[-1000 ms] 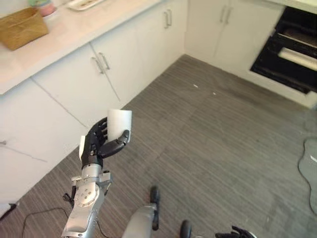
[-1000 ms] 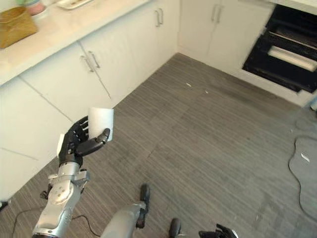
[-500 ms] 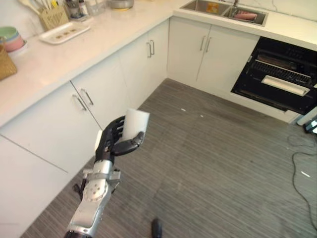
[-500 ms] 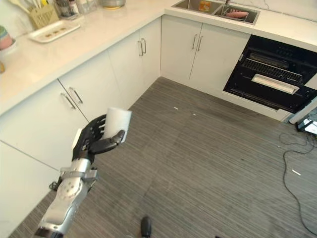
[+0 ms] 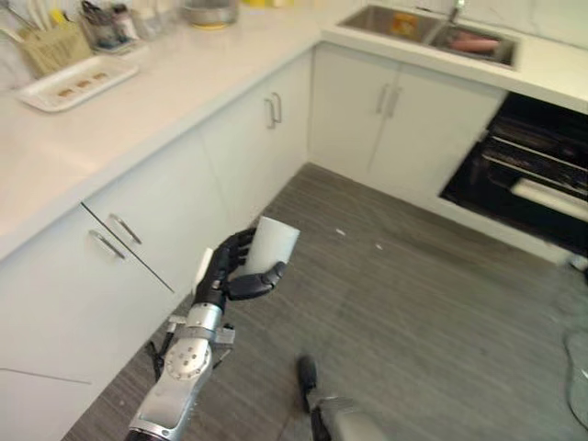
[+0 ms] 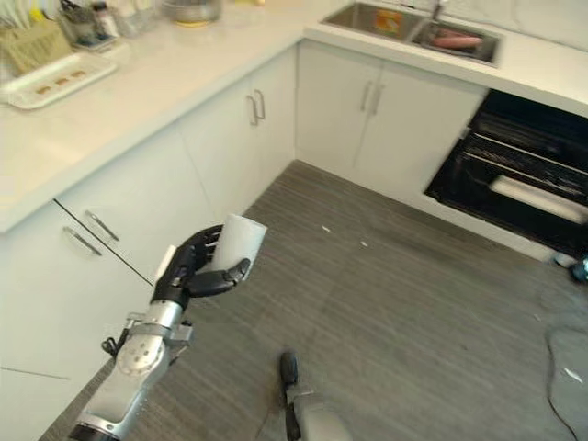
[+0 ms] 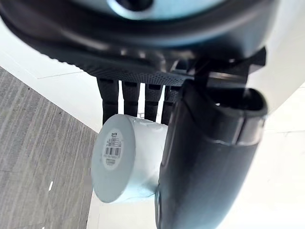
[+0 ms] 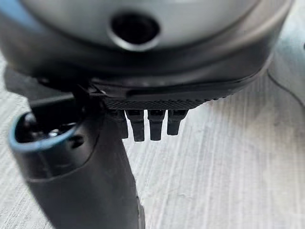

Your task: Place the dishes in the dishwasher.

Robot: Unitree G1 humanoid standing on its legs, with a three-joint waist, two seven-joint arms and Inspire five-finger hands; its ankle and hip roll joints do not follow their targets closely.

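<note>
In the left eye view, the left hand (image 5: 231, 274) held a white cup (image 5: 270, 248) out in front of the robot, above the grey floor (image 5: 432, 312) and near the white cabinets (image 5: 175, 216). The fingers were curled behind the cup and the thumb crossed its front. The counter (image 5: 156, 101) ran along the left and carried a white tray (image 5: 69, 81) and a holder of utensils (image 5: 41, 41). A sink (image 5: 432, 28) sat in the far counter, and the closed dishwasher (image 5: 533, 179), dark in front, stood below and to the right of it, well apart from the cup.

The right eye view showed the same scene, with the cup (image 6: 237, 243) tilted a little in the hand (image 6: 193, 268).

In the left wrist view, the cup (image 7: 121, 162) lay clamped between the fingers (image 7: 131, 98) and the thumb, its labelled base facing the camera.

In the right wrist view, the right hand (image 8: 81, 157) hung over the floor with its fingers (image 8: 150, 125) straight and holding nothing.
</note>
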